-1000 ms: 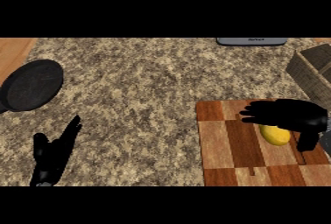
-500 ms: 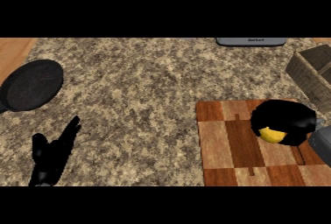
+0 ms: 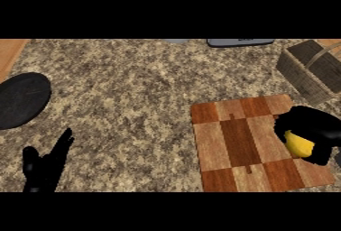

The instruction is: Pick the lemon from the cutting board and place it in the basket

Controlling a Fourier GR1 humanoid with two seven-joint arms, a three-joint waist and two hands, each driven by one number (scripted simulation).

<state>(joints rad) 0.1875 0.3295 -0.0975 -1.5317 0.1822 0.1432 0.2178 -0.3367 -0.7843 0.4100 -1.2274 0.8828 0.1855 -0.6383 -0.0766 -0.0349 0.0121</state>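
Right hand [image 3: 314, 127] has curled round the lemon [image 3: 299, 145].

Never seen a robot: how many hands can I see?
2. The left hand rests open at lower left; the right hand is curled round the lemon over the cutting board.

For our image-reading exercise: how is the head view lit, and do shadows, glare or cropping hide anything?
Head view: even light, no glare on the counter or board; no plain shadow under the right hand, which covers most of the lemon; basket and frying pan are cut by the picture's edges.
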